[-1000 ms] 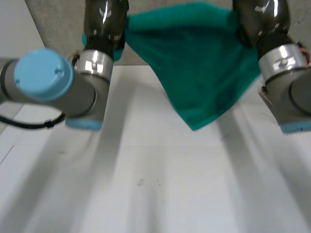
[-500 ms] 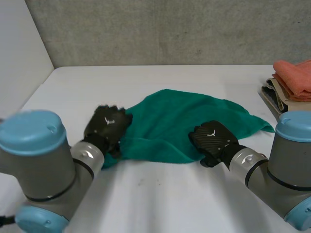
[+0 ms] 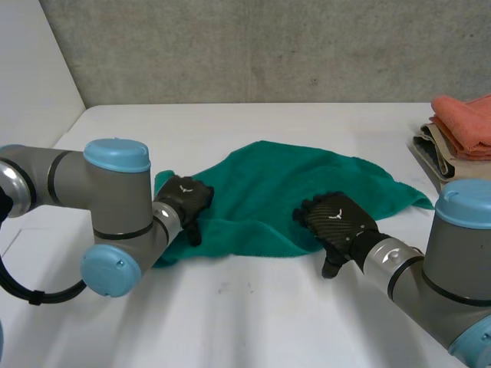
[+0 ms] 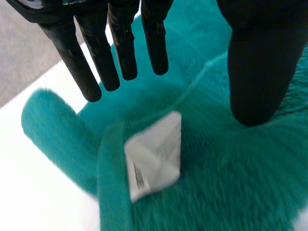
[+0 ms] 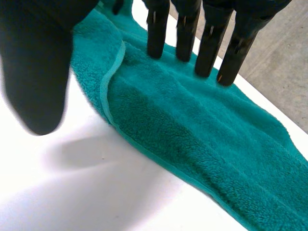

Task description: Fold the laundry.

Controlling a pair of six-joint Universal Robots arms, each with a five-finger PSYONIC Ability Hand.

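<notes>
Towel (image 3: pixel 307 192) at frame centre — likely soft, limp; grasp its hemmed corners. Left robot hand (image 3: pixel 182 199) and right robot hand (image 3: pixel 337 221) — fingers spread, holding nothing.

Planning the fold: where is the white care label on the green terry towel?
In the left wrist view, the white care label lies on the green terry towel's hem, under the open left hand, at the towel's left end.

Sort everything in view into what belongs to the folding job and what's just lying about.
Job in hand: green towel, crumpled on the table; left hand at its left end, right hand at its near edge, both open.
Lying about: pile of folded cloths, orange on top, at the table's right edge, untouched.
</notes>
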